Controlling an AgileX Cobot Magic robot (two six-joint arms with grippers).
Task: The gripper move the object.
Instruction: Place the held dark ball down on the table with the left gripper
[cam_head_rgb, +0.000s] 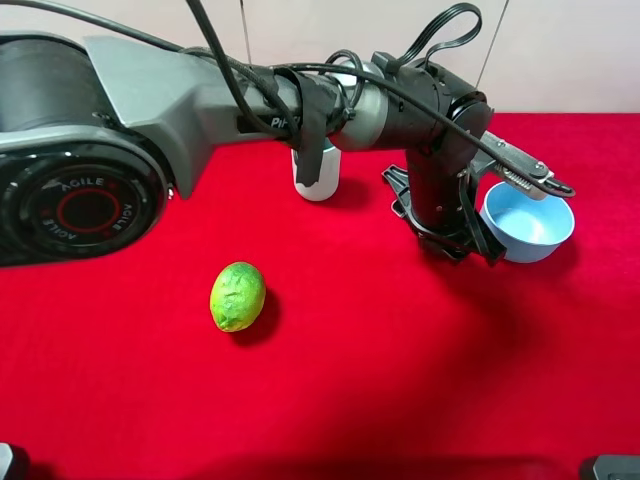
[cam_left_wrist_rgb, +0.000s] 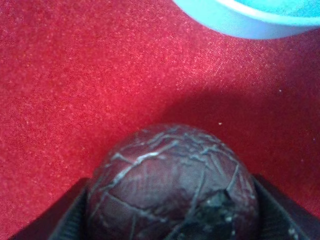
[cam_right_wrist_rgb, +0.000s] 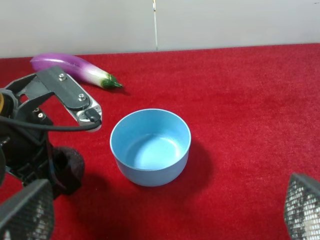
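The object (cam_left_wrist_rgb: 172, 185), a small wrinkled fruit, probably light, firm and apt to roll, sits low beside the blue bowl (cam_left_wrist_rgb: 250, 20) on the red counter (cam_left_wrist_rgb: 75, 75); the left gripper (cam_head_rgb: 455, 245) jaws clasp its widest girth.

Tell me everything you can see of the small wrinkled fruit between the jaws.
The wrinkled fruit is round and dark purple-brown. Its dull skin is crossed by pale creases, with one rough dark patch. The jaws of the left gripper press on two opposite sides. It is low over the red cloth, beside the blue bowl but apart from it. Whether it touches the cloth is unclear.
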